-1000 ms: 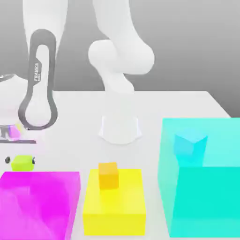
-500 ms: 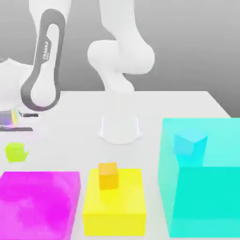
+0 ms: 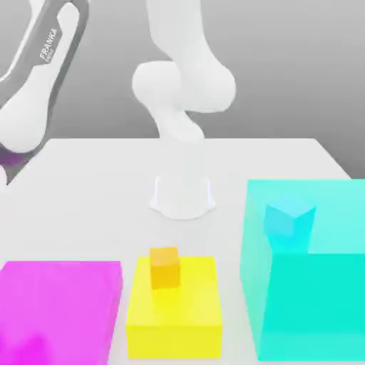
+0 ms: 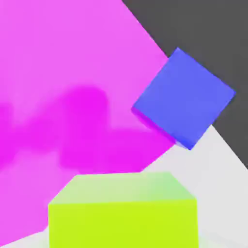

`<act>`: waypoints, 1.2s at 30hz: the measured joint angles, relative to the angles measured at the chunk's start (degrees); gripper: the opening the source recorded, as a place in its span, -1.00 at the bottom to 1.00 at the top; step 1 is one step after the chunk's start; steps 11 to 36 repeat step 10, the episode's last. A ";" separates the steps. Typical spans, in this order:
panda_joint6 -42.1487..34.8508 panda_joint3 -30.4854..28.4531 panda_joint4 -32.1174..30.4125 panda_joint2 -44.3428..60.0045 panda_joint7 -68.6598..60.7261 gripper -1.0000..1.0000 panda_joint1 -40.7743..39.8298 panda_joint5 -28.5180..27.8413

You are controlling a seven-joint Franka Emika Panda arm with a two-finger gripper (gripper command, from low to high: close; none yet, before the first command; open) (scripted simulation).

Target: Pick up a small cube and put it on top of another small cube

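Observation:
The small lime yellow-green cube (image 4: 123,213) looms close in the hand view, hanging above the magenta block (image 4: 72,72), and my gripper is shut on it. In the exterior view my arm (image 3: 36,85) leans up toward that view's left edge, and the hand runs off past it. An orange small cube (image 3: 165,267) rests on the yellow block (image 3: 175,314). A light blue small cube (image 3: 289,221) sits on the cyan block (image 3: 314,285).
The magenta block (image 3: 60,306) lies at the exterior view's lower left. A blue cube (image 4: 186,99) stands by the magenta block's edge in the hand view. The robot base (image 3: 182,196) stands mid-table, and the tall cyan block takes up the exterior view's right.
The arm has swung up and toward the exterior view's left. The lime cube rose off the table with the gripper and left the exterior view.

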 joint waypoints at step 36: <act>3.39 2.64 3.19 6.51 -5.61 1.00 0.03 0.80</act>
